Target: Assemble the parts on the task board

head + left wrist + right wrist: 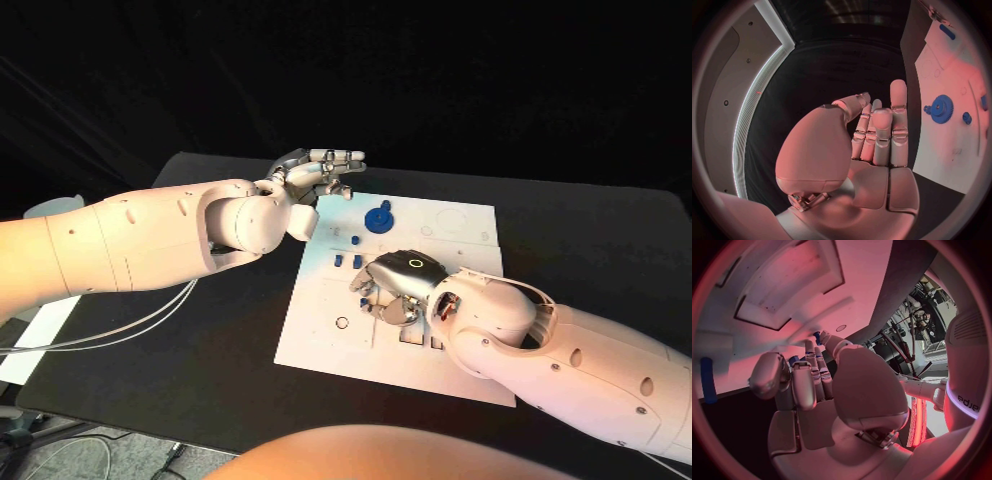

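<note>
On the white flat task board (325,330), the right hand (397,285) curls over small blue plastic pegs (356,261), seemingly light, stiff, best pinched sidewise; whether it holds one I cannot tell, while the left hand (317,170) hovers empty, fingers loosely together.

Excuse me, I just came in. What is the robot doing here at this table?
It is assembling small blue parts on a white board on the black table. The right robot hand is down over the middle of the board with fingers curled; whether it holds a part cannot be told. The left robot hand hovers at the board's far edge, holding nothing, fingers straight. A blue gear sits on the board near it.
</note>
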`<act>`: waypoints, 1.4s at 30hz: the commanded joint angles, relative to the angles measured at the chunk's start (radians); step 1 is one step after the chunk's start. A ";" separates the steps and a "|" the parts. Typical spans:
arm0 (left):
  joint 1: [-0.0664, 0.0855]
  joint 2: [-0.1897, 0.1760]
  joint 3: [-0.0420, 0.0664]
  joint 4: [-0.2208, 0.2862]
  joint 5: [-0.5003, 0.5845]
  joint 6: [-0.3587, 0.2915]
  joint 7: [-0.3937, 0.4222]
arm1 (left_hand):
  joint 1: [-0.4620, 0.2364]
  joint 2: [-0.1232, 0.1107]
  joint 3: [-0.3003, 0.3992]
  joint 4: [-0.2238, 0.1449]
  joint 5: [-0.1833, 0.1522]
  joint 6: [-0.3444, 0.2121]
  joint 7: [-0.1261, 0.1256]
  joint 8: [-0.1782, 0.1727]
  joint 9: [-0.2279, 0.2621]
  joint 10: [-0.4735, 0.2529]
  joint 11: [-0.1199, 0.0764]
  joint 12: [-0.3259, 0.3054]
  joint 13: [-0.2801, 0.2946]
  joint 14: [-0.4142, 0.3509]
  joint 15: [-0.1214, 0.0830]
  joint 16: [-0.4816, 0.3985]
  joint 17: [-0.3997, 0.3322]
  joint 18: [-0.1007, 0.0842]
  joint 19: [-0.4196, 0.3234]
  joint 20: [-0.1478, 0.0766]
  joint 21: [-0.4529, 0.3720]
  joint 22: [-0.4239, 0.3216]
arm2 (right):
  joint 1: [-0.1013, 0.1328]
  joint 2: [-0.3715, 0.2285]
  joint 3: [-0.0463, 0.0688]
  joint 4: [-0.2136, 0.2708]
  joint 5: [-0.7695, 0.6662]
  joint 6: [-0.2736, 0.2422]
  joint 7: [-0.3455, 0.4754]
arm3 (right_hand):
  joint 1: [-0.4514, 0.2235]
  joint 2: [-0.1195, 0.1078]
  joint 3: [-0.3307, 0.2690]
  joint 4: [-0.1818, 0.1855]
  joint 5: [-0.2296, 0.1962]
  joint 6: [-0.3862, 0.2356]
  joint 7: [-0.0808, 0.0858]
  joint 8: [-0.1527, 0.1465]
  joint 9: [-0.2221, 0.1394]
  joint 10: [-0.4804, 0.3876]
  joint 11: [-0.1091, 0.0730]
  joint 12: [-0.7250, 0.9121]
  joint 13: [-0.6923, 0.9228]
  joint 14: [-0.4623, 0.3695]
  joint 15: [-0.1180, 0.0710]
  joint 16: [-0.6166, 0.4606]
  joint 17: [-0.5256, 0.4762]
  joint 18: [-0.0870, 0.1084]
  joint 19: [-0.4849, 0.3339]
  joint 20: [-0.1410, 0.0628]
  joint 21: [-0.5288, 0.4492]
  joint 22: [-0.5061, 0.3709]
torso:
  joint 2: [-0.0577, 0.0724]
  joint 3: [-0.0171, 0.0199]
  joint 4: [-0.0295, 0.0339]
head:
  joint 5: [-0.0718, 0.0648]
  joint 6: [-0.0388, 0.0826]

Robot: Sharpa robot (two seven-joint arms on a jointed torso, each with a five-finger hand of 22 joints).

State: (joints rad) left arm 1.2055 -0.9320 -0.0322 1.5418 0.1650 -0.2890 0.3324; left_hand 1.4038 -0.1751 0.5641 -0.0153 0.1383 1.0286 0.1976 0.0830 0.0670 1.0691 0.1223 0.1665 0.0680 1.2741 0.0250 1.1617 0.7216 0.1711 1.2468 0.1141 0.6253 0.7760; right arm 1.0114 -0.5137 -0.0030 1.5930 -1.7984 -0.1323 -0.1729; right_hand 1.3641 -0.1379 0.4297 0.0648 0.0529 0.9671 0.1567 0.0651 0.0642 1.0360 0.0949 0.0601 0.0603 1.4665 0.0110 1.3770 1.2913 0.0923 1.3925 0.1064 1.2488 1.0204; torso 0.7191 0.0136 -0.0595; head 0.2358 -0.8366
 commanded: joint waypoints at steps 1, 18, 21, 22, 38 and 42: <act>0.001 0.000 0.001 0.002 -0.006 0.020 0.000 | -0.004 -0.001 -0.001 -0.008 0.004 -0.010 0.000 -0.006 -0.001 -0.008 0.002 0.007 -0.001 -0.010 0.000 -0.001 -0.003 0.009 -0.005 0.001 0.001 0.001 | -0.005 -0.009 -0.006 -0.008 -0.013 -0.003 -0.036 | -0.004 -0.007 -0.017 -0.004 0.001 -0.013 0.002 -0.004 0.000 -0.040 0.016 0.006 0.003 0.051 0.007 -0.007 -0.007 0.015 -0.002 0.008 -0.009 -0.009 | 0.000 0.0008 0.0005 | 0.000 0.002; 0.001 -0.004 0.001 0.001 -0.006 0.025 -0.006 | -0.005 -0.001 -0.001 -0.008 0.004 -0.011 0.001 -0.006 -0.001 -0.010 0.002 0.007 -0.001 -0.011 0.001 -0.001 -0.005 0.009 -0.006 0.001 0.001 0.002 | 0.055 -0.207 0.037 0.131 0.007 -0.061 -0.074 | -0.005 -0.001 -0.051 -0.012 0.001 0.016 -0.010 0.003 0.004 -0.017 0.009 0.036 0.005 0.049 0.002 -0.012 -0.019 0.016 -0.003 0.007 -0.013 -0.017 | -0.001 -0.0007 -0.0031 | -0.024 0.023; 0.001 -0.004 0.001 0.001 -0.006 0.026 -0.007 | -0.007 0.000 -0.002 -0.007 0.004 -0.011 0.001 -0.005 -0.001 -0.012 0.003 0.008 -0.001 -0.012 0.001 0.000 -0.005 0.009 -0.007 0.002 0.001 0.002 | 0.076 -0.242 0.041 0.135 0.001 -0.047 -0.089 | -0.008 -0.013 -0.074 -0.011 -0.001 0.013 -0.021 -0.001 0.002 -0.043 0.008 0.026 0.002 0.049 -0.002 -0.013 -0.021 0.017 -0.003 0.006 -0.013 -0.017 | -0.002 -0.0009 -0.0043 | -0.030 0.029; 0.001 -0.005 0.001 0.002 -0.006 0.026 -0.007 | -0.007 0.001 -0.002 -0.007 0.004 -0.012 0.001 -0.005 -0.001 -0.013 0.003 0.009 -0.001 -0.012 0.002 0.000 -0.005 0.009 -0.007 0.002 0.001 0.002 | 0.080 -0.251 0.041 0.134 0.000 -0.040 -0.093 | -0.008 -0.016 -0.084 -0.009 -0.002 0.011 -0.024 -0.002 0.002 -0.051 0.005 0.023 0.002 0.049 -0.009 -0.013 -0.022 0.017 -0.003 0.001 -0.014 -0.018 | -0.003 -0.0010 -0.0049 | -0.030 0.029; 0.001 -0.004 0.001 0.002 -0.006 0.027 -0.009 | -0.007 0.002 -0.002 -0.007 0.004 -0.012 0.001 -0.005 -0.001 -0.013 0.003 0.009 -0.001 -0.012 0.002 0.001 -0.005 0.009 -0.008 0.002 0.001 0.002 | 0.092 -0.279 0.041 0.108 -0.008 0.022 -0.105 | 0.029 0.002 -0.142 0.010 -0.001 0.012 -0.049 0.000 0.002 -0.040 -0.011 0.035 0.006 0.050 -0.041 -0.017 -0.030 0.017 0.000 -0.031 -0.020 -0.023 | -0.001 -0.0002 -0.0027 | -0.032 0.035; 0.001 -0.004 0.001 0.001 -0.006 0.026 -0.010 | -0.007 0.002 -0.002 -0.007 0.004 -0.012 0.001 -0.005 -0.001 -0.013 0.003 0.009 -0.001 -0.012 0.002 0.001 -0.005 0.009 -0.008 0.002 0.001 0.002 | 0.087 -0.268 0.040 0.104 -0.007 0.026 -0.096 | 0.032 0.014 -0.138 0.015 0.001 0.022 -0.051 0.001 0.003 -0.003 -0.016 0.052 0.007 0.051 -0.045 -0.016 -0.030 0.017 0.002 -0.034 -0.020 -0.022 | 0.000 0.0004 -0.0015 | -0.032 0.033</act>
State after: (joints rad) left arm 1.2055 -0.9373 -0.0323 1.5412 0.1635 -0.2819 0.3199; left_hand 1.4038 -0.1750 0.5613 -0.0181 0.1382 1.0215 0.1979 0.0830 0.0670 1.0596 0.1247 0.1706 0.0680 1.2706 0.0286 1.1617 0.7179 0.1711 1.2468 0.1141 0.6253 0.7764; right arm 1.1000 -0.7831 0.0371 1.6975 -1.7939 -0.1319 -0.2710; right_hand 1.3951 -0.1289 0.2899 0.0760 0.0525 0.9811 0.1058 0.0651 0.0663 1.0292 0.0794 0.1107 0.0664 1.4647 -0.0273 1.3654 1.2622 0.0924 1.3964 0.0804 1.2346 0.9978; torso 0.7181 0.0136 -0.0623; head 0.2033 -0.8024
